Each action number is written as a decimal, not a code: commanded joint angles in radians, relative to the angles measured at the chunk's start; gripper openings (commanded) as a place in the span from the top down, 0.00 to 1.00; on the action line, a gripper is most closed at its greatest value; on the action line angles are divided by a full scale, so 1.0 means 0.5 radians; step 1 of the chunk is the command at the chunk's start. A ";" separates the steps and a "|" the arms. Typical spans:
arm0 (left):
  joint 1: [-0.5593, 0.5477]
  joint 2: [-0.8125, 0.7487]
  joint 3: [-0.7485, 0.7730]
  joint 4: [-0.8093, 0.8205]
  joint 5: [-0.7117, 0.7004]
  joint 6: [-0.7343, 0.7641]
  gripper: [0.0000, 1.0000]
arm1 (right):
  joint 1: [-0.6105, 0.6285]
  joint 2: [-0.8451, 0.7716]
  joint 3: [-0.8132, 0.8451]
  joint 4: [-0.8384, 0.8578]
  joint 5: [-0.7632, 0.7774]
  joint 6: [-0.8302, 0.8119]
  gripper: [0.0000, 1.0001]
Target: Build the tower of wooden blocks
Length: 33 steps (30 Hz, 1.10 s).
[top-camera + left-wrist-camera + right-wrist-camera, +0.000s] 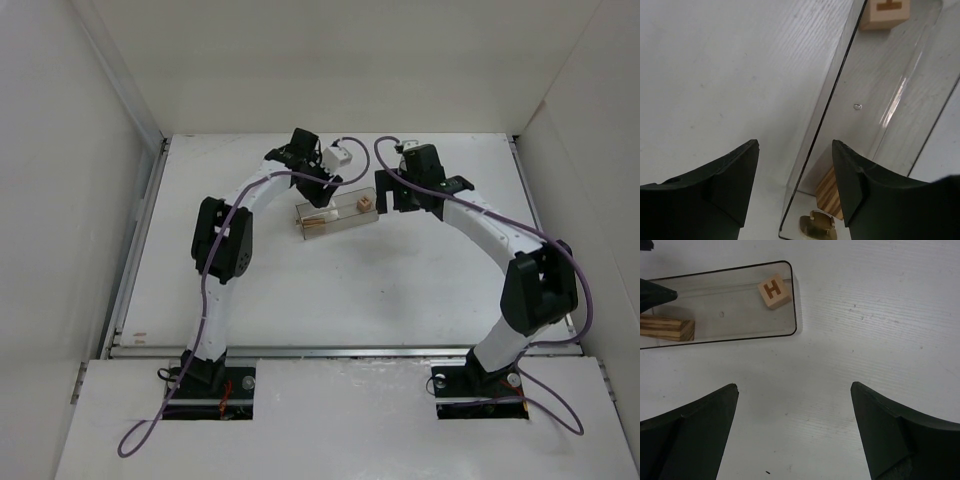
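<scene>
No stacked column shows. Two wooden blocks lie apart inside a long clear plastic box (pixel 338 213): a light-tan cube with an H (pixel 364 204) at its right end and a striped wood block (pixel 316 223) at its left end. My left gripper (pixel 322 184) is open and hangs over the box's far wall. In the left wrist view it (pixel 796 145) straddles that wall (pixel 837 82), with the striped block (pixel 830 192) beside the right finger and the cube (pixel 885 12) far ahead. My right gripper (pixel 794 387) is open and empty over bare table, right of the box (pixel 735 310), the cube (pixel 774 291) and the striped block (pixel 667 329).
A small brass-coloured piece (pixel 816 225) shows at the box's near end. The white table (pixel 400 280) is walled in on the left, back and right. A metal rail (pixel 340 350) runs along its front edge. Purple cables loop over both arms.
</scene>
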 commanded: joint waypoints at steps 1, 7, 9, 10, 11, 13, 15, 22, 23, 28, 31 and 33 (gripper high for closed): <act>-0.005 0.042 0.070 -0.077 -0.084 0.009 0.43 | 0.019 -0.108 -0.015 0.005 0.025 -0.021 0.00; -0.023 0.042 0.034 -0.031 -0.167 -0.034 0.51 | 0.019 -0.169 -0.086 0.026 0.025 -0.021 0.00; -0.023 0.042 0.015 0.000 -0.191 -0.053 0.60 | 0.019 -0.194 -0.104 0.026 0.025 -0.021 0.00; -0.023 0.042 0.015 0.021 -0.191 -0.053 0.64 | 0.019 -0.215 -0.129 0.026 0.025 -0.003 0.00; -0.042 0.042 0.015 0.021 -0.219 -0.053 0.69 | 0.019 -0.215 -0.129 0.026 0.047 -0.002 0.00; -0.042 0.042 -0.025 0.021 -0.243 -0.053 0.84 | 0.019 -0.240 -0.172 0.026 0.047 -0.002 0.00; -0.060 0.042 -0.025 0.040 -0.244 -0.053 0.93 | 0.019 -0.286 -0.190 0.026 0.047 -0.002 0.00; -0.060 -0.047 -0.043 0.070 -0.406 -0.095 1.00 | 0.037 -0.402 -0.227 0.008 0.142 0.056 0.00; -0.060 -0.071 -0.043 0.092 -0.485 -0.096 1.00 | 0.037 -0.430 -0.227 0.008 0.175 0.086 0.00; -0.253 -0.270 -0.251 0.425 -1.529 -0.029 1.00 | 0.037 -0.485 -0.227 -0.060 0.353 0.200 0.00; -0.351 -0.320 -0.509 0.815 -1.948 0.308 1.00 | 0.037 -0.528 -0.245 -0.081 0.418 0.249 0.00; -0.431 -0.320 -0.738 1.212 -2.289 0.638 1.00 | 0.037 -0.549 -0.264 -0.081 0.446 0.274 0.00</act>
